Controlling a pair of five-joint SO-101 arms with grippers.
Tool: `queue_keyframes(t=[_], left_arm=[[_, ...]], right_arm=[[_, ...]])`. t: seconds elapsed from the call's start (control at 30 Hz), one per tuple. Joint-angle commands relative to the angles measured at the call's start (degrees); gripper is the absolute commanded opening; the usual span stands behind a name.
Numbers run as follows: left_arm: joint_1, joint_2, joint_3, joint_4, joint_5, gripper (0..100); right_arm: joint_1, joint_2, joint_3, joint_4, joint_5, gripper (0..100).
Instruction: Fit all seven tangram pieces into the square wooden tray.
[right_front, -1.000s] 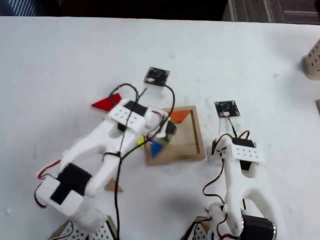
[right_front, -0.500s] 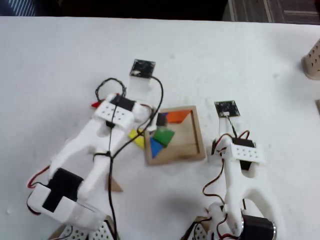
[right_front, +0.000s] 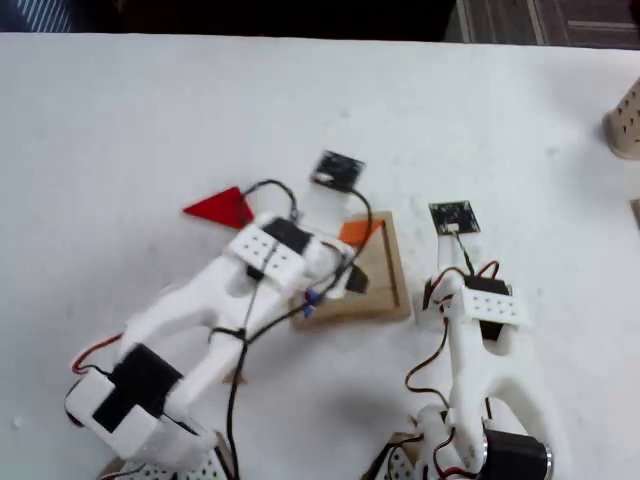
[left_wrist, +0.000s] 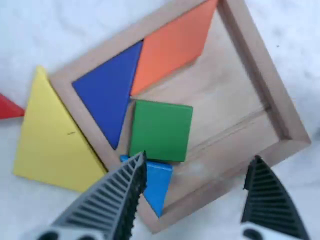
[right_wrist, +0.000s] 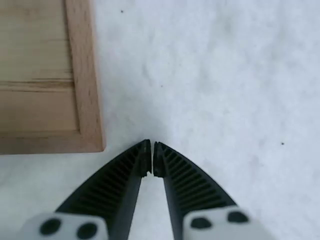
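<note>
**Swinging Back Over the Tray**

The left end effector (left_wrist: 200, 165), wide and empty, had returned from beside the red triangle (right_front: 222, 207) to above the partly filled tray (left_wrist: 260, 65). The yellow triangle (left_wrist: 50, 140) lay outside, unplaced, apparently touching its rim.

The white bench (right_front: 120, 110) carries a square wooden tray (right_front: 395, 265) lying flat near its middle. A yellow triangle (left_wrist: 50, 140) lies flat on the bench against the tray's outer wall, and a red triangle (right_front: 222, 208) lies farther out on that same side, apart from the tray. Well off the tray's opposite side, a beige object (right_front: 625, 125) stands at the bench's edge.
</note>
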Motion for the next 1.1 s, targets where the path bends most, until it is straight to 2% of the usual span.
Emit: queue_keyframes(t=[0.0, 0.17, 0.27, 0.4, 0.57, 0.7, 0.9, 1.07], left_arm=[[3.12, -2.77, 0.62, -2.90, 0.79, 28], [5.32, -2.77, 3.43, -11.78, 0.44, 1], [7.08, -2.77, 3.69, -13.54, 0.44, 7], [9.10, -2.77, 3.60, -13.71, 0.44, 2], [8.92, -2.42, 3.60, -14.07, 0.44, 2], [9.01, 3.30, 1.85, -16.44, 0.44, 2], [7.34, 10.59, -6.51, -8.97, 0.44, 2], [4.26, 11.21, -7.38, -7.91, 0.70, 2]], right_arm=[[0.04, -2.24, -0.26, 0.22, 0.70, 1.8], [-0.04, -2.24, -0.26, 0.22, 0.70, 1.8], [-0.04, -2.24, -0.26, 0.31, 0.70, 1.8], [-0.04, -2.24, -0.26, 0.31, 0.70, 1.8], [-0.04, -2.24, -0.26, 0.31, 0.70, 1.8], [-0.04, -2.24, -0.26, 0.31, 0.70, 1.8], [-0.04, -2.24, -0.26, 0.31, 0.70, 1.8], [-0.04, -2.24, -0.26, 0.31, 0.70, 1.8]])
